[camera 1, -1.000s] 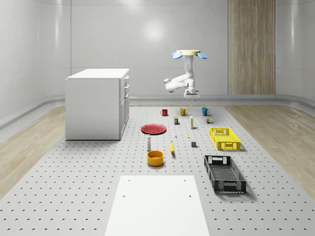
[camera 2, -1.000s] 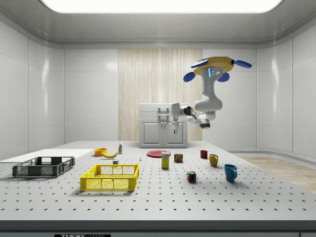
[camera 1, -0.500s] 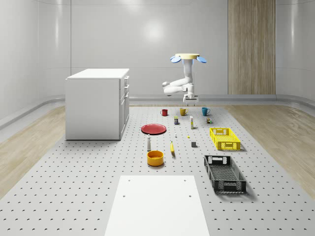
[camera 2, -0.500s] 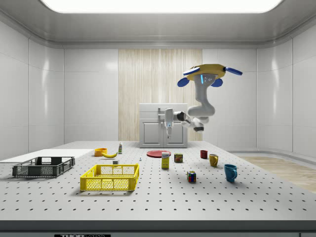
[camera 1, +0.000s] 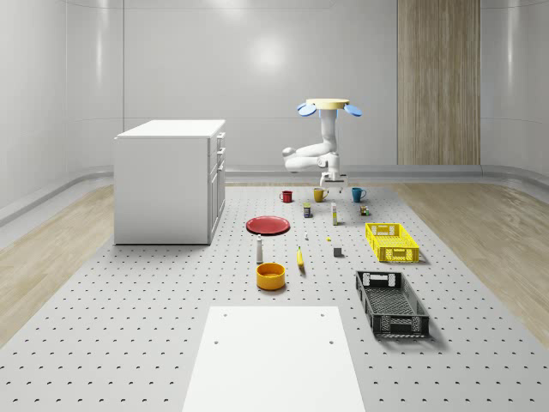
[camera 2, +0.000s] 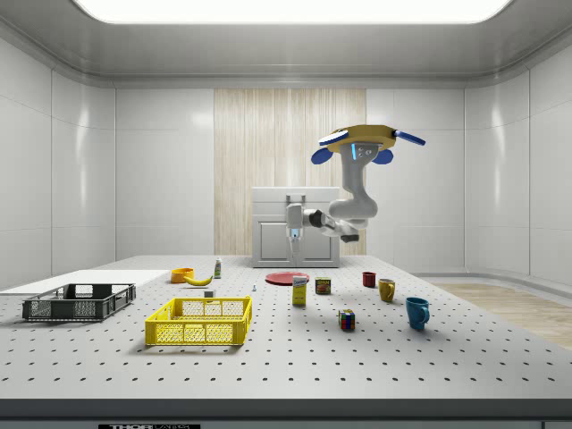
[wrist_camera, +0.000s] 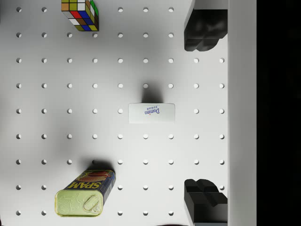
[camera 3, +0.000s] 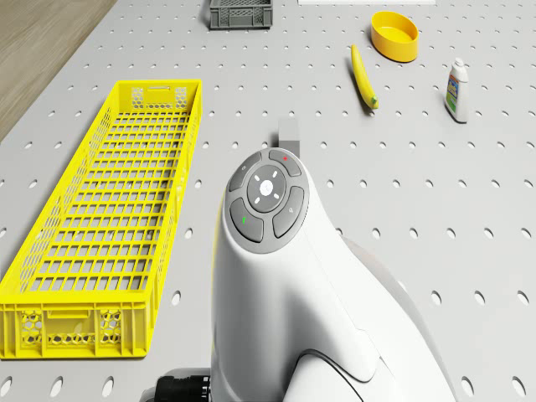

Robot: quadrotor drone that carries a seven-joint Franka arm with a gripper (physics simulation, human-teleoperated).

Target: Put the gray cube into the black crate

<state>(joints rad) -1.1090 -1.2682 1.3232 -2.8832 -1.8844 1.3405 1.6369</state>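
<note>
Above the desk's (camera 1: 129,343) far end, the drone (camera 1: 328,105) hovers over the mugs, pincer (wrist_camera: 205,113) spread wide above a sugar box (wrist_camera: 152,113). Cube (camera 1: 338,251) rests at the box's 6 o'clock in the whole-scene view, apart from the crate (camera 1: 391,303).

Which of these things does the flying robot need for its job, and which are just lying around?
For the job: gray cube; black crate; gripper, fingers open, above the sugar box, under the hovering drone.

Just lying about: sugar box; yellow crate; banana; orange bowl; red plate; Spam can; Rubik's cube.
</note>
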